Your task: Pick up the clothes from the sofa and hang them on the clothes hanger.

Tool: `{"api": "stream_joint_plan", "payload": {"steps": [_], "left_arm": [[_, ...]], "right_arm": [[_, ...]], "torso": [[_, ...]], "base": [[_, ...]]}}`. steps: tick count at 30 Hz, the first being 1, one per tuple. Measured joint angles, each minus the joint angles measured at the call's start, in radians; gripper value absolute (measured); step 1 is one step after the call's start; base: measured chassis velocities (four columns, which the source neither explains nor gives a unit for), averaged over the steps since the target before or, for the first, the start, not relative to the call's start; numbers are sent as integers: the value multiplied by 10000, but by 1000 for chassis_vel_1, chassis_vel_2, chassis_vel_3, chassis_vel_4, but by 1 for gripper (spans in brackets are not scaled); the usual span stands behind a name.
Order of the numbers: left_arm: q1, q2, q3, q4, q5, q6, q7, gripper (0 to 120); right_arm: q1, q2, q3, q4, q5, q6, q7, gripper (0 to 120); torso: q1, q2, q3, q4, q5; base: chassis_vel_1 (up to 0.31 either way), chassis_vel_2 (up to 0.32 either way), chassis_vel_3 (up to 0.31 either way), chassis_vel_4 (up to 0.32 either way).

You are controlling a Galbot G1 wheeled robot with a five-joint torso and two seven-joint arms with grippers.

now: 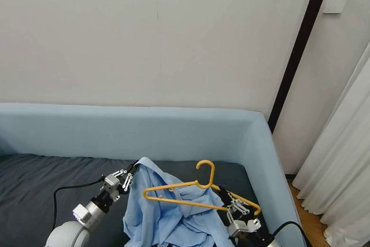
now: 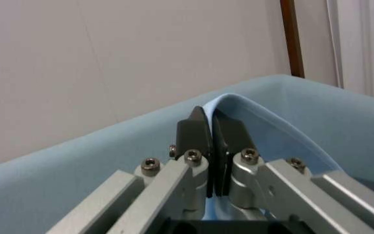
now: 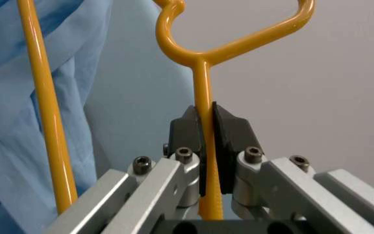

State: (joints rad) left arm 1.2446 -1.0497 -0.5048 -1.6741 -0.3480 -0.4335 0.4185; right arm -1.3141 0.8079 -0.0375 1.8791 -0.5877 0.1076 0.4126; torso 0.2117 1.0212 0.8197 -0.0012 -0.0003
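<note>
A light blue shirt [image 1: 167, 212] hangs bunched over the sofa seat, behind an orange clothes hanger [image 1: 199, 192]. My left gripper [image 1: 128, 176] is shut on the shirt's upper edge, lifting it; in the left wrist view the blue shirt [image 2: 265, 117] runs between the pinched fingers [image 2: 195, 134] of that gripper [image 2: 212, 131]. My right gripper [image 1: 236, 205] is shut on the hanger's right arm. In the right wrist view this gripper [image 3: 208, 127] has its pads [image 3: 229, 131] clamped on the orange hanger bar [image 3: 203, 92], with the shirt [image 3: 18, 122] beside it.
The sofa has a dark grey seat [image 1: 40, 180] and a pale blue backrest [image 1: 115, 128] and right armrest [image 1: 266, 160]. A white wall rises behind. A dark door frame [image 1: 298, 44] and white curtains [image 1: 344, 177] stand to the right.
</note>
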Motion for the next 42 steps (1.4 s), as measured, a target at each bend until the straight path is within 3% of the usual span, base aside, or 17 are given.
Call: {"api": "stream_joint_plan", "payload": {"steps": [14,22,31,42], "left_arm": [[361,-201,-116,-465,63,-83,-2,0],[323,-317,-182,-241,74,-193,-1,0],[322,-439,-52,-135,165,-294,34,0],[838,-1072,-67,-681,555,-361,42,0]], "right_arm": [[516,389,-330,-249,233,-1215,-51,4],[-32,-268,-14,184,253,-1282,-52,4],[-335,-170,255,142,165,-1494,91,4],[1111,635,-1040,-279,632,-1824,261,4]], "torso": [[0,0,0,1,1],[0,0,0,-1,0],[0,0,0,0,1],[0,0,0,3,0]], "base": [[0,0,0,0],[0,0,0,0],[0,0,0,0],[0,0,0,0]]}}
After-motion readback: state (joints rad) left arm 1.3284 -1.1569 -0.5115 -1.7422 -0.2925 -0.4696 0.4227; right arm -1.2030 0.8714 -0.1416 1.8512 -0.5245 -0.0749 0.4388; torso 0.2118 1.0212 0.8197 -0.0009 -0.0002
